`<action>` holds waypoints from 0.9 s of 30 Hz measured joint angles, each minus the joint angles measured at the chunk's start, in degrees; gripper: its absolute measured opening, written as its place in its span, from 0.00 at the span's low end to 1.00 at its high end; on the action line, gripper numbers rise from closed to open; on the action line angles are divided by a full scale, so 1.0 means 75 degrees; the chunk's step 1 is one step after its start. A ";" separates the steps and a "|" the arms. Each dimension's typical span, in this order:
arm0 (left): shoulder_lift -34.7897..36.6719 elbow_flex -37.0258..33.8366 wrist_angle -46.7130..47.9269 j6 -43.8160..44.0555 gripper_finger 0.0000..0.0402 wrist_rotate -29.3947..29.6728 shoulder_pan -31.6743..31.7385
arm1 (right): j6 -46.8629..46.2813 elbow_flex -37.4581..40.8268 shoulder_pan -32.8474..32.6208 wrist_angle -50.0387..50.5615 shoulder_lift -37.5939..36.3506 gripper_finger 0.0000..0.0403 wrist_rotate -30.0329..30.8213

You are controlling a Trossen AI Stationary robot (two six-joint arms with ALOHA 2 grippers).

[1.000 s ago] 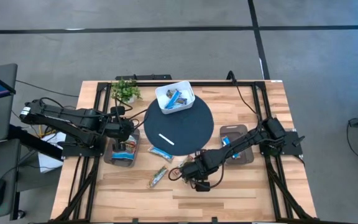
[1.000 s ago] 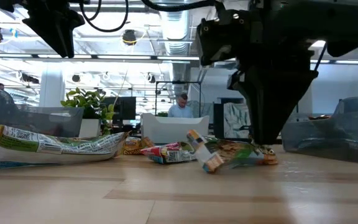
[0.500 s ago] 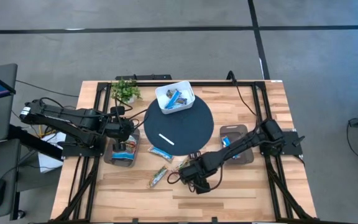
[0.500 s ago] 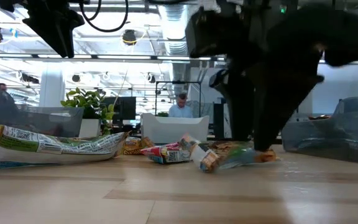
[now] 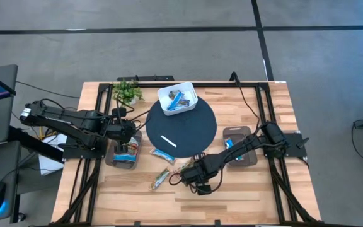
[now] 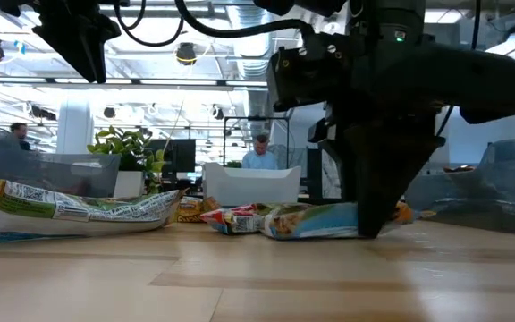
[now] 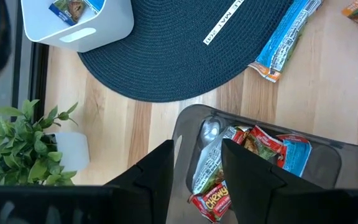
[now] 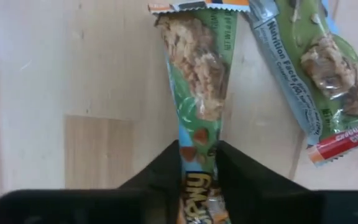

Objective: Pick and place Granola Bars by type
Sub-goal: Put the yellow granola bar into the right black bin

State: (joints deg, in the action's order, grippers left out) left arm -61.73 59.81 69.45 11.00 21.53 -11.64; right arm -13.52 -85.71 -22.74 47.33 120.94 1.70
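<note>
My right gripper (image 5: 197, 177) points down at the near middle of the table, shut on a green-and-tan granola bar (image 8: 194, 81) that lies on the wood (image 6: 320, 222). A second tan bar with a red end (image 8: 316, 74) lies beside it. Another tan bar (image 5: 161, 180) and a blue bar (image 5: 166, 153) lie flat to the left. My left gripper (image 7: 197, 180) hangs open above the left clear tray (image 7: 328, 155), which holds several bars. The white box (image 5: 177, 98) at the far edge of the mat holds blue bars. My right gripper pinches the green-and-tan bar near one end (image 8: 197, 146) between its two fingers, which press on the wrapper's two long edges and narrow it there. The fingers come from above, pointing down, across the bar. The bar lies flat on the table (image 6: 293, 224).
A dark round mat (image 5: 188, 120) with a thin white stick (image 5: 169, 140) fills the table's middle. A right clear tray (image 5: 239, 146) holds a blue bar. A potted plant (image 5: 128, 91) stands at the far left. Bare wood lies along the near edge.
My right gripper has opened and shut again on the green-and-tan bar, staying at about the same place. The bar, whose free end was tipped up off the wood, now lies flat and stretched out along the table.
</note>
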 joint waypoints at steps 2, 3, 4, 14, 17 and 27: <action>0.0000 0.0000 -0.0003 -0.0001 0.32 0.0001 0.0000 | -0.0069 0.0003 0.0000 0.0058 -0.0080 0.11 -0.0011; 0.0000 0.0000 -0.0012 -0.0007 0.32 0.0001 0.0000 | -0.0144 -0.0001 0.0000 0.0037 -0.0125 0.08 -0.0012; 0.0000 0.0000 -0.0044 -0.0029 0.32 0.0004 0.0000 | -0.0216 -0.0012 0.0000 0.0026 -0.0178 0.06 -0.0002; 0.0000 0.0000 -0.1079 -0.0813 0.32 0.0227 0.0000 | -0.0880 -0.0178 0.0170 0.0617 -0.1391 0.11 0.0958; 0.0000 0.0000 -0.1378 -0.1020 0.32 0.0243 0.0000 | -0.1440 -0.0184 0.0212 0.1695 -0.1895 0.09 0.1482; -0.0011 0.0000 -0.2273 -0.1300 0.32 0.0424 0.0000 | -0.6156 -0.0002 0.0399 0.5575 -0.3392 0.07 0.1835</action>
State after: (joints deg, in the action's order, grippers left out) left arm -61.82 59.81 52.40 1.26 24.71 -11.64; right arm -59.69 -85.73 -19.75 89.14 95.50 15.46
